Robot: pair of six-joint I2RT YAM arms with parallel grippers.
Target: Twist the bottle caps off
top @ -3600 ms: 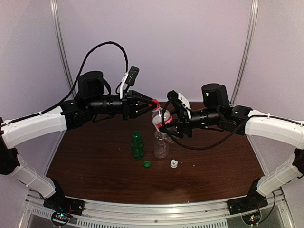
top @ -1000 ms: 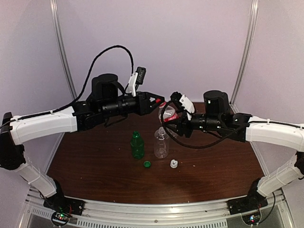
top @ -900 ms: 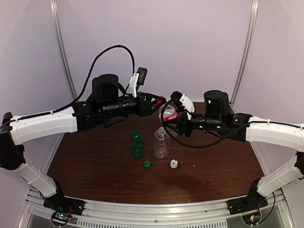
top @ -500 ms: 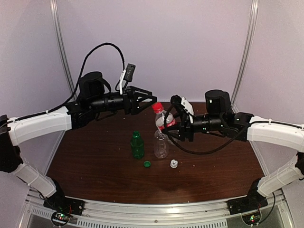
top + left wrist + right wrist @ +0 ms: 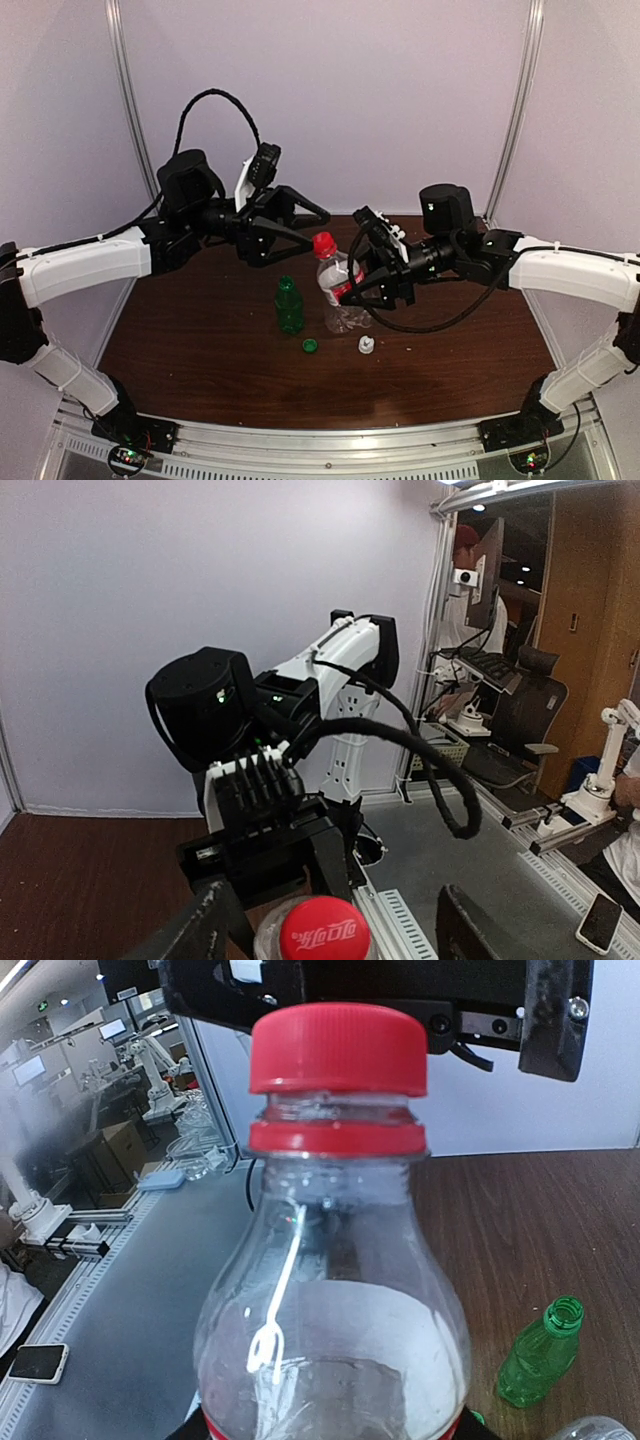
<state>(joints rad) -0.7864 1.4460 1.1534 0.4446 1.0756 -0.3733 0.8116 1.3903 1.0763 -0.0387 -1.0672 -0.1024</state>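
**Right tool.** The right tool is closed on the short clear plastic bottle with a red label. Its fingers clamp the labelled body. The bottle is held over the middle of the dark brown wooden worktop and is tilted, with the neck pointing up and toward the left arm.

**Cap.** The red round plastic screw cap is seated on the bottle neck, directly above its red collar ring.

**Left tool.** The left tool is open, with its fingers spread wide. It is level with the red cap and just beside it, and nothing is gripped. In the left wrist view the cap appears low in the frame between the two fingers. A clear gap shows on each side of the cap.

**Other items on the worktop.**
- The green plastic bottle stands upright just left of the held bottle. Its neck is open.
- The green round plastic cap lies just in front of the green bottle.
- The white round plastic cap lies near the green cap, on its right.
- The taller clear plastic bottle is mostly hidden. Its top shows at the lower corner of the right wrist view.
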